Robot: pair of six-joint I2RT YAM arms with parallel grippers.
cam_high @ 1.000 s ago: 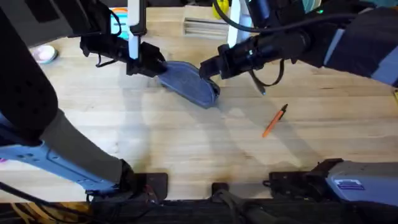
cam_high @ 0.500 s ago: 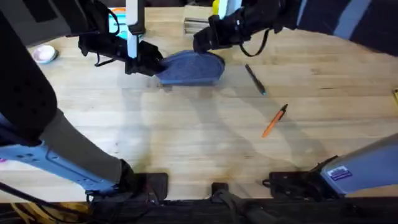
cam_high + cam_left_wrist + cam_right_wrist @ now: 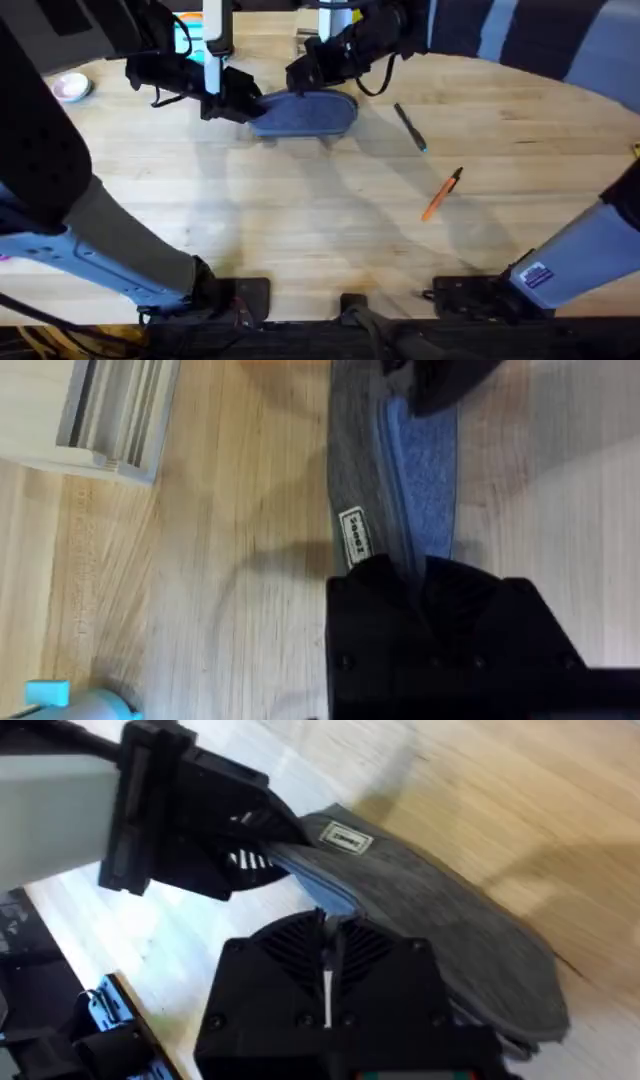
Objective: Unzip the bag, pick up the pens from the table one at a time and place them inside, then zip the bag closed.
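The grey-blue bag [image 3: 308,114] is held up above the far middle of the table [image 3: 300,230]. My left gripper [image 3: 246,106] is shut on its left end; in the left wrist view the black fingers [image 3: 410,575] pinch the fabric beside a small white label. My right gripper [image 3: 300,76] sits over the bag's far edge, its fingers [image 3: 325,945] pressed together at the blue zipper line [image 3: 335,902]; the pull itself is hidden. The dark pen with a teal tip [image 3: 409,127] lies to the right of the bag. The orange pen [image 3: 441,193] lies nearer the front.
A pale slotted wooden block [image 3: 312,42] stands just behind the bag, also in the left wrist view [image 3: 110,415]. A small pink dish [image 3: 72,87] sits at the far left. The wide front half of the table is open wood.
The bag swung from a slant to level. My right gripper moved from the bag's right end up and leftward along its far edge. The left gripper and both pens stayed put.
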